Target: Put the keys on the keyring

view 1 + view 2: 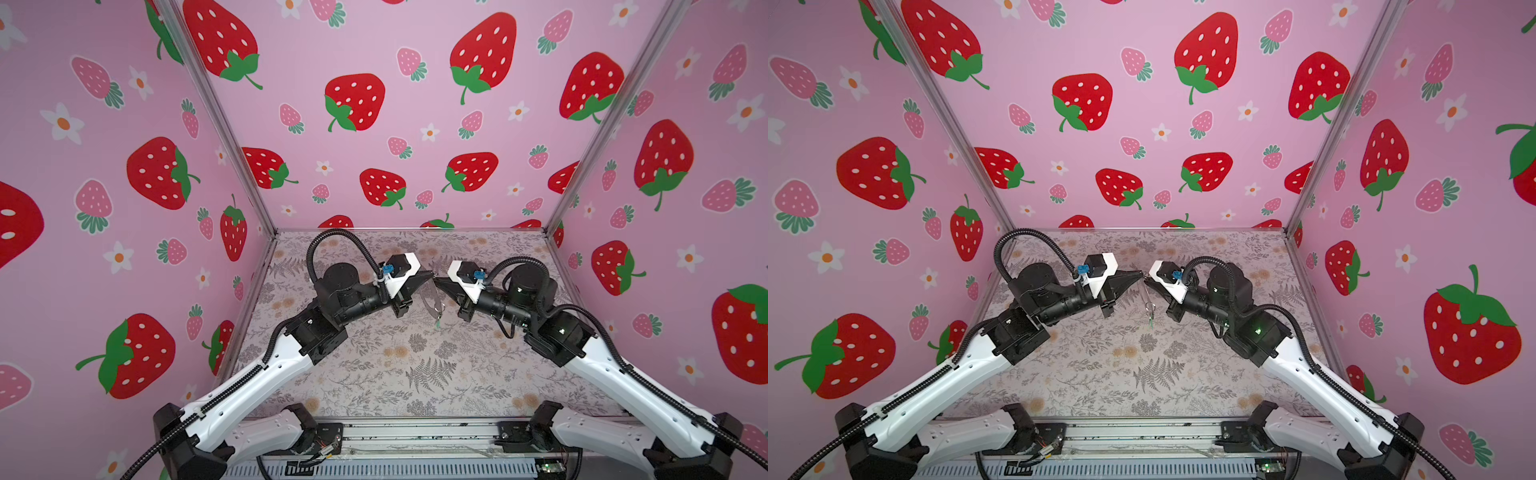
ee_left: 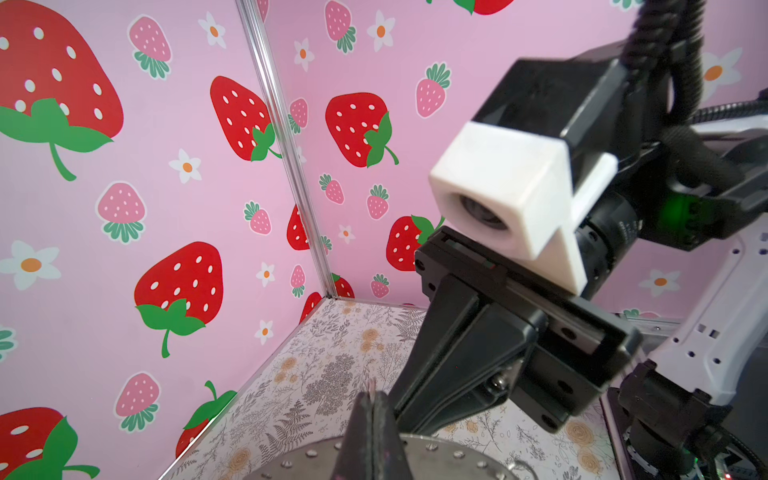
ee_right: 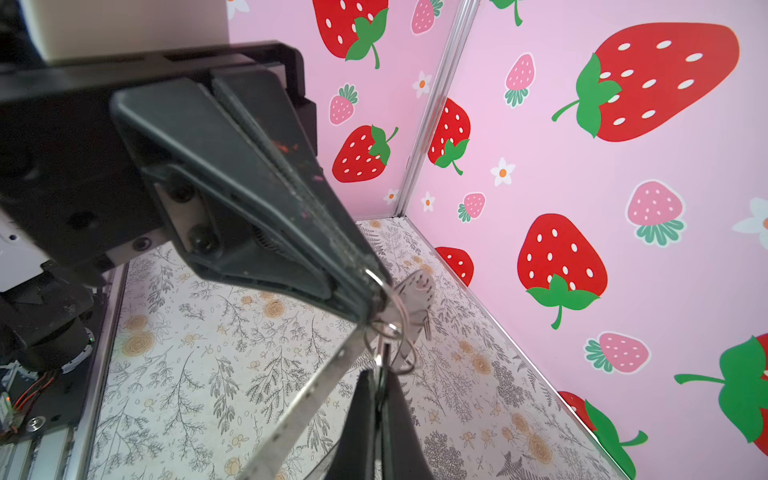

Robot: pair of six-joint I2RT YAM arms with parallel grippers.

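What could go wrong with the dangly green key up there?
The keyring hangs in the air, pinched by both grippers; it could slip and drop onto the table. The right gripper is shut on a thin wire loop; a hard pull might bend it or shake the green key loose.

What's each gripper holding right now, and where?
The left gripper pinches the keyring by its rim; the right gripper seems shut on a wire loop on it.
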